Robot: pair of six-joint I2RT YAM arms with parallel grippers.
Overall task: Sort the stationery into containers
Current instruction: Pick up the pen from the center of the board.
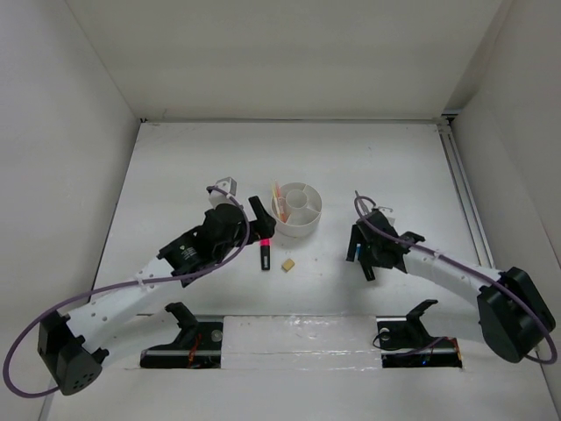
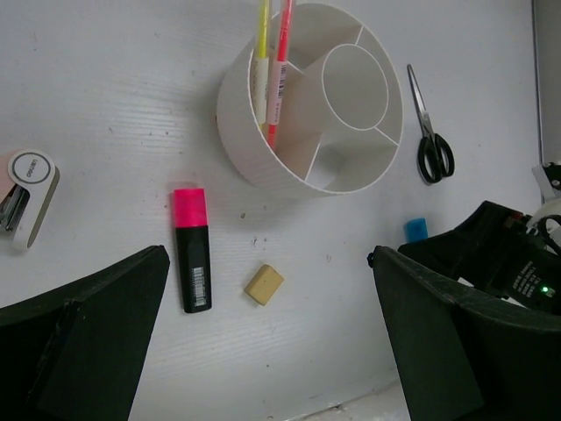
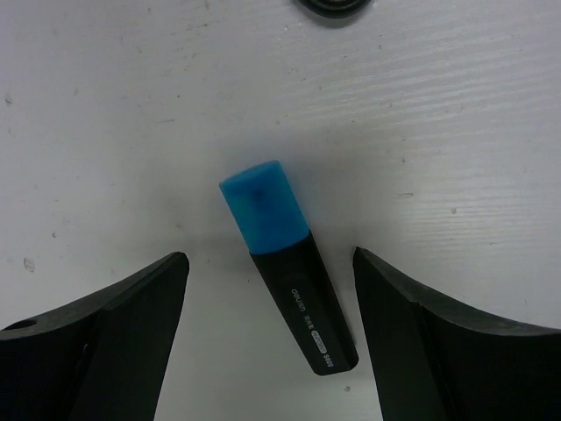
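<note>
Right gripper (image 3: 268,256) jaws apart, straddling the blue-capped marker (image 3: 294,289), which lies flat on the table (image 3: 105,105). Gap on each side (no contact visible), cap pointing away from the wrist. Left gripper (image 2: 272,254) wide open, holding nothing. Pink-capped marker (image 2: 193,263) and tan eraser (image 2: 263,284) lie below its gap, organizer (image 2: 254,158) beyond the fingertips.

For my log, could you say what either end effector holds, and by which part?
Nothing. The right end effector straddles the blue marker without touching; the left end effector is empty.
</note>
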